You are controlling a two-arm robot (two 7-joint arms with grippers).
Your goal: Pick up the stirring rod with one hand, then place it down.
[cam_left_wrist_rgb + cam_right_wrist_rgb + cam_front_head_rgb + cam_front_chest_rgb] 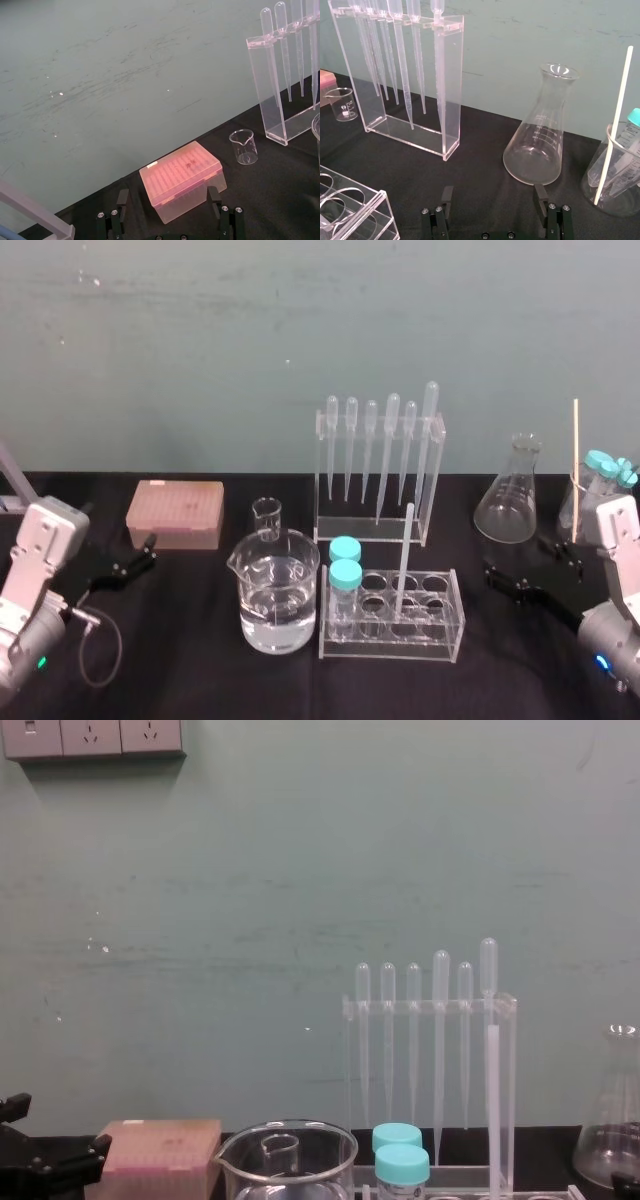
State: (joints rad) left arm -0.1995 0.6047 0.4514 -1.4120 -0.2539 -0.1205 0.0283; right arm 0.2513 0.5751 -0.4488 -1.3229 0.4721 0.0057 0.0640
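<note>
The right gripper (493, 196) is hovering with its fingers (540, 196) spread wide and empty, pointing at the flask (537, 145). The stirring rod (405, 558) is standing upright in the tube rack (455, 625), well left of those fingers. The left gripper (168, 197) is sitting spread too, with a pink box (180, 177) just ahead of its fingers.

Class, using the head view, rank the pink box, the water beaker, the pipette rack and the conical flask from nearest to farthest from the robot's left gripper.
1. The pink box, far left, just beyond the left gripper.
2. The water beaker, front, left of centre.
3. The pipette rack, centre back.
4. The conical flask, far right.
</note>
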